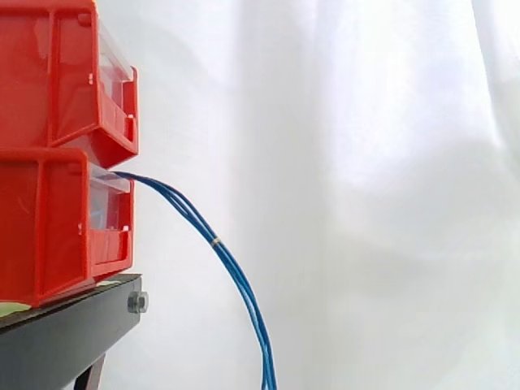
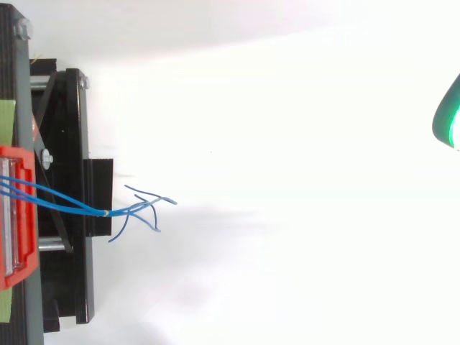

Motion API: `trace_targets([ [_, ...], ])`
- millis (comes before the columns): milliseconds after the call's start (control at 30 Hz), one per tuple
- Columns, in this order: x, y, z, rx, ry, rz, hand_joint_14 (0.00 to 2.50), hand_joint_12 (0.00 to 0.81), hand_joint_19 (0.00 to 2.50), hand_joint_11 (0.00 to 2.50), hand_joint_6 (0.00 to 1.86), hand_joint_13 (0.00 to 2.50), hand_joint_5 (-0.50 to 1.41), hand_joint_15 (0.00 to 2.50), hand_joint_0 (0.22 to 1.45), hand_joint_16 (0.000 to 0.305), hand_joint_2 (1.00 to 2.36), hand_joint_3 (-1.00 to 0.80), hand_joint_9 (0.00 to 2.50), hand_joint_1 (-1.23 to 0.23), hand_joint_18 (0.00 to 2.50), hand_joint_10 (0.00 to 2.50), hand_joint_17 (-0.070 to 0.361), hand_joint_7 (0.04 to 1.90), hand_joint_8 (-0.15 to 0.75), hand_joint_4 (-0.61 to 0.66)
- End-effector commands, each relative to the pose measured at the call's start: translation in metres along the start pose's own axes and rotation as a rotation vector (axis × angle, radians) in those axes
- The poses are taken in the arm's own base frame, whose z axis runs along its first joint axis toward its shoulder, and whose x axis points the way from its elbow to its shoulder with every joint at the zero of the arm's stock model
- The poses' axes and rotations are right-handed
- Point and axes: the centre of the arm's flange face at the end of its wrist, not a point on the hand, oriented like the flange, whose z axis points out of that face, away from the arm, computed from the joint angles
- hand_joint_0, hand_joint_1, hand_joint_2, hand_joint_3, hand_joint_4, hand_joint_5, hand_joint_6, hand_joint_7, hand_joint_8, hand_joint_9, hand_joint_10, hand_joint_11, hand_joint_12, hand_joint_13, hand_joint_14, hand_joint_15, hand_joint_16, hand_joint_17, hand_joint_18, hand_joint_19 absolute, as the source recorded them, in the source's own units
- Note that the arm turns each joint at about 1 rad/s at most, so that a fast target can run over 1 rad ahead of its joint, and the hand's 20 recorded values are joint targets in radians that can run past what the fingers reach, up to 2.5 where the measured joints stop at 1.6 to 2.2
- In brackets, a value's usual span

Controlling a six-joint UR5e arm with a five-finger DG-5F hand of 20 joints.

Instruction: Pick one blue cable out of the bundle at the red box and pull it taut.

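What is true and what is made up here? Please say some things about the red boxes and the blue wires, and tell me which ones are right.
1. The thin blue cables come out of the lower red plastic bin. True.
2. The robot's hand is holding the blue cables. False: it is at the right edge of the top view, far away from them.
3. A small yellow band wraps round the cable bundle. True.
4. The cables are pulled straight and tight. False: in the side view they droop downward in a loose curve.
5. The red bins stand on a white wooden table. False: they stand on a black stand.
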Motion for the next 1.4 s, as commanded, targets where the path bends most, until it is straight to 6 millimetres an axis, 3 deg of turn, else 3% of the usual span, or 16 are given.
trace_targets([
  [0, 0.000, 0.000, 0.000, 0.003, -0.001, -0.001, 0.01, 0.377, 0.21, 0.16, 0.50, 0.41, -0.22, 0.15, 0.50, 0.058, 1.00, -0.50, 0.51, -0.84, 0.38, 0.00, 0.131, 0.66, 0.300, 0.25],
  [500, 0.000, 0.000, 0.000, 0.000, 0.000, 0.000, 0.01, 0.403, 0.23, 0.21, 0.50, 0.45, -0.21, 0.17, 0.44, 0.063, 1.00, -0.50, 0.56, -0.80, 0.44, 0.00, 0.142, 0.66, 0.334, 0.28],
  [867, 0.000, 0.000, 0.002, -0.011, -0.001, -0.002, 0.01, 0.409, 0.28, 0.18, 0.50, 0.45, -0.22, 0.21, 0.42, 0.066, 1.00, -0.50, 0.39, -0.66, 0.45, 0.00, 0.148, 0.66, 0.330, 0.26],
  [1200, 0.012, -0.005, 0.041, -0.126, 0.002, -0.007, 0.01, 0.412, 0.28, 0.12, 0.50, 0.43, -0.23, 0.21, 0.42, 0.066, 1.00, -0.50, 0.32, -0.62, 0.45, 0.00, 0.149, 0.66, 0.335, 0.24],
  [1367, 0.024, -0.023, 0.061, -0.107, 0.024, -0.005, 0.01, 0.410, 0.29, 0.13, 0.50, 0.43, -0.23, 0.21, 0.42, 0.066, 1.00, -0.50, 0.31, -0.63, 0.45, 0.00, 0.149, 0.66, 0.335, 0.24],
])
